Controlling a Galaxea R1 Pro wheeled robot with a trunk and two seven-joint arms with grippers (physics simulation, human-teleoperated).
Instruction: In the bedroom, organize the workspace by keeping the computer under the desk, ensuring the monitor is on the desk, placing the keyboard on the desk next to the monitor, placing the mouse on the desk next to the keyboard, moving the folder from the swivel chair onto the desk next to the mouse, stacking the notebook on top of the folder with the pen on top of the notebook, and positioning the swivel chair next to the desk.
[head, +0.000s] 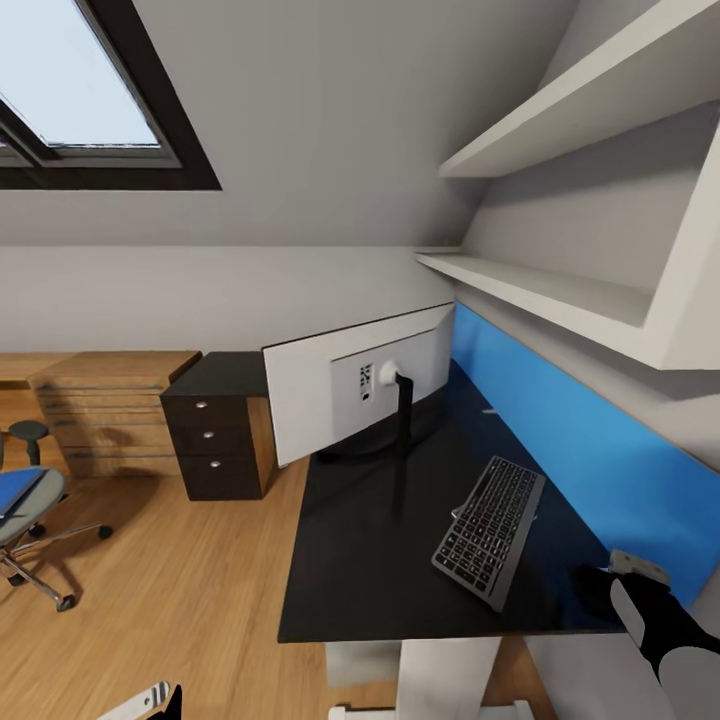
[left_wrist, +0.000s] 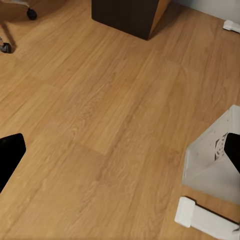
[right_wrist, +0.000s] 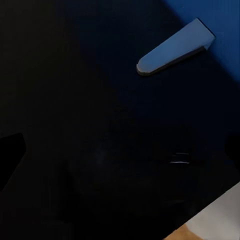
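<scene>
The monitor (head: 365, 390) stands on the black desk (head: 360, 570) with its pale back toward me. To its right, the keyboard (head: 490, 530) lies slantwise on the desk. At the far left, the blue folder (head: 18, 492) rests on the swivel chair (head: 30, 530). The computer (left_wrist: 215, 160) stands on the floor by a white desk foot (left_wrist: 200, 220). My right gripper (head: 595, 590) hovers open over the desk's near right corner; my right gripper (right_wrist: 122, 150) has nothing clear between its fingers. My left gripper (left_wrist: 122, 155) hangs open over bare floor.
A dark drawer unit (head: 215, 430) and a light wooden chest (head: 110, 410) stand left of the desk. White shelves (head: 560, 290) jut out above the blue back panel (head: 580, 440). A pale bracket (right_wrist: 175, 47) sticks out from the panel. Open wooden floor (head: 170, 590) lies between chair and desk.
</scene>
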